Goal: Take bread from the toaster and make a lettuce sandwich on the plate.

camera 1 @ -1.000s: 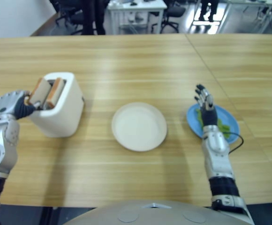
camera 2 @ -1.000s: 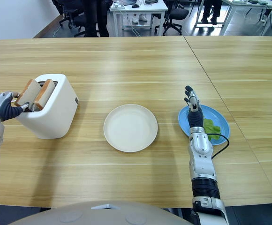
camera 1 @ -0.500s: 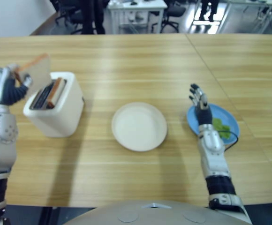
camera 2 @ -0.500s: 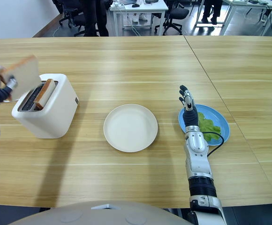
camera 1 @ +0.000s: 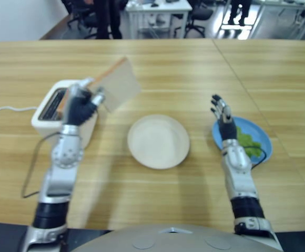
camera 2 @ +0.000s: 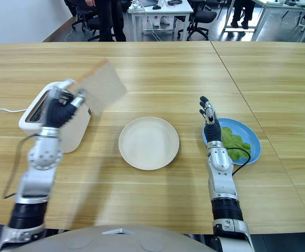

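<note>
My left hand (camera 2: 60, 109) is shut on a slice of bread (camera 2: 101, 85) and holds it tilted in the air, in front of the white toaster (camera 2: 43, 113) and to the left of the plate. A second slice stands in the toaster's slot (camera 1: 61, 101). The cream plate (camera 2: 149, 143) lies bare at the table's middle. To its right a blue plate (camera 2: 250, 142) carries green lettuce (camera 2: 234, 144). My right hand (camera 2: 209, 113) stands upright with its fingers straight at the blue plate's left rim, holding nothing.
A white cable (camera 2: 0, 112) runs left from the toaster across the wooden table (camera 2: 158, 68). Office chairs and white desks stand in the room behind the far edge.
My left hand has carried the bread slice from above the toaster's left side rightward, toward the cream plate. The right hand has stayed near the blue plate.
</note>
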Tool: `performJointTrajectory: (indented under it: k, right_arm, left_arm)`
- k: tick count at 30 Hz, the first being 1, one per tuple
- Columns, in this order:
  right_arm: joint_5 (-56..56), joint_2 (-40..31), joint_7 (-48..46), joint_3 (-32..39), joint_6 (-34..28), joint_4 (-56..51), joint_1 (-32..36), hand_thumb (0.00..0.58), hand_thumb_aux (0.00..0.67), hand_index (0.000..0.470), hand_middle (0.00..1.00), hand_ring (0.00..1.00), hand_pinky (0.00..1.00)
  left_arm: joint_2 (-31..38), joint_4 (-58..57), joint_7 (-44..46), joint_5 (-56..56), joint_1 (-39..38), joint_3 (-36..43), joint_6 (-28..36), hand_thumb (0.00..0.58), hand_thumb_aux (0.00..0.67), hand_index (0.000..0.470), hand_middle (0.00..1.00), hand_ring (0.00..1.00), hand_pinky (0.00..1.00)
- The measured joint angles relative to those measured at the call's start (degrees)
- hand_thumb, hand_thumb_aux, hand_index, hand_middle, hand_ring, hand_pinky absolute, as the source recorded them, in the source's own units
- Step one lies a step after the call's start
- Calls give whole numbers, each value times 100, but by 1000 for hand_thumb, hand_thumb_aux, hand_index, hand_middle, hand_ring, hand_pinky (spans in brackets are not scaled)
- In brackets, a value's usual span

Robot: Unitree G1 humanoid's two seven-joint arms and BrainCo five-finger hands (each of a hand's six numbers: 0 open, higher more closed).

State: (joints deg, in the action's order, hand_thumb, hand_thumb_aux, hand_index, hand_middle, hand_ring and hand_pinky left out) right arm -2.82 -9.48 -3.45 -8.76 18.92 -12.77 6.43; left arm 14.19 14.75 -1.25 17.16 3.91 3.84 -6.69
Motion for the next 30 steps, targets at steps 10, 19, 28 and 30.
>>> performJointTrajectory:
  k: [10, 19, 28, 30]
  right_arm:
    - [3, -20, 0, -4, -60, 7, -2, 0, 0, 0, 0, 0, 0]
    - [27, -24, -1, -1, -93, 30, -47, 0, 0, 0, 0, 0, 0]
    - [28, -24, -7, -1, -119, 134, -113, 0, 0, 0, 0, 0, 0]
    - [28, -24, -10, 0, -126, 173, -118, 0, 0, 0, 0, 0, 0]
  left_arm:
    - [-386, -2276, 1119, -181, 353, 1201, 50, 580, 670, 460, 1000, 1000, 1000]
    - [-284, -3103, 1499, 5, 737, 1435, 156, 580, 670, 460, 1000, 1000, 1000]
    - [332, -2760, 667, 1464, 804, 1640, 405, 0, 0, 0, 0, 0, 0]
    - [482, -2246, 262, 1983, 803, 1612, 472, 0, 0, 0, 0, 0, 0]
